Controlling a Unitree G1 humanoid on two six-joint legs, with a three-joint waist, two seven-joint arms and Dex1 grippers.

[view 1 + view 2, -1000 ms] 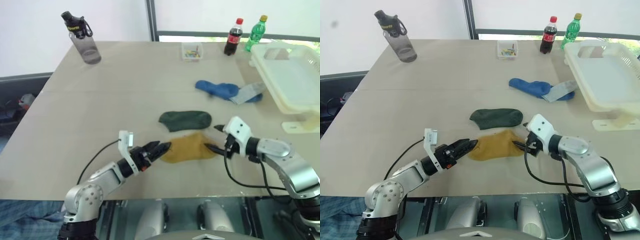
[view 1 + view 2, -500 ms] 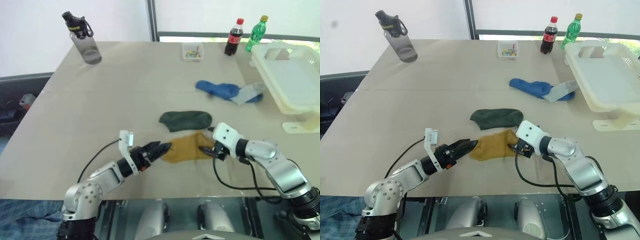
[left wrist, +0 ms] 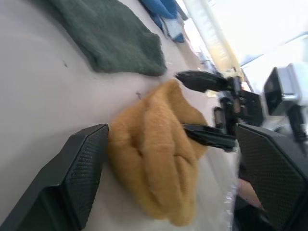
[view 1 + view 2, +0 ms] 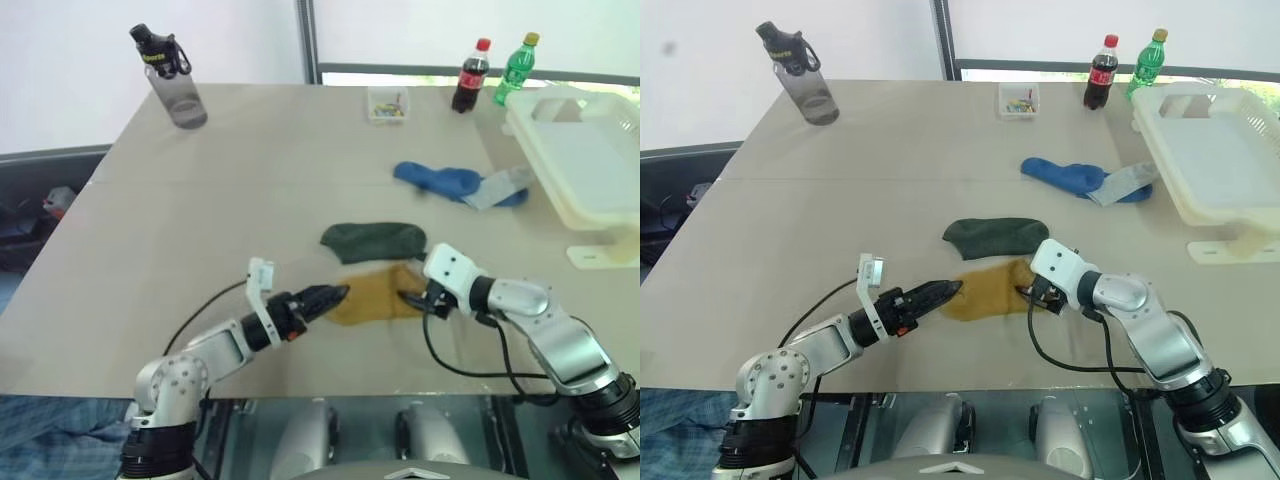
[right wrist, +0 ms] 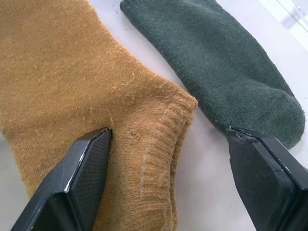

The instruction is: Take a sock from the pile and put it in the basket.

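The mustard-yellow sock (image 4: pixel 372 296) lies flat near the table's front edge, just in front of a dark green sock (image 4: pixel 372 241). My left gripper (image 4: pixel 336 295) is open at the sock's left end, and its fingers (image 3: pixel 77 183) straddle the bunched fabric. At the right end my right gripper (image 4: pixel 412 296) is open too, astride the ribbed cuff (image 5: pixel 166 139), with one finger (image 5: pixel 84 168) on the knit. A blue sock (image 4: pixel 435 180) and a pale grey one (image 4: pixel 500 186), the rest of the pile, lie farther back. The white basket (image 4: pixel 585 150) stands at the far right.
A grey water bottle (image 4: pixel 170 75) stands at the far left corner. A small clear box (image 4: pixel 385 103), a cola bottle (image 4: pixel 472 75) and a green bottle (image 4: pixel 516 68) line the back edge. A white bracket (image 4: pixel 600 255) lies in front of the basket.
My right gripper came down and leftward onto the yellow sock's cuff, then held still. The left wrist rolled a little at the sock's other end.
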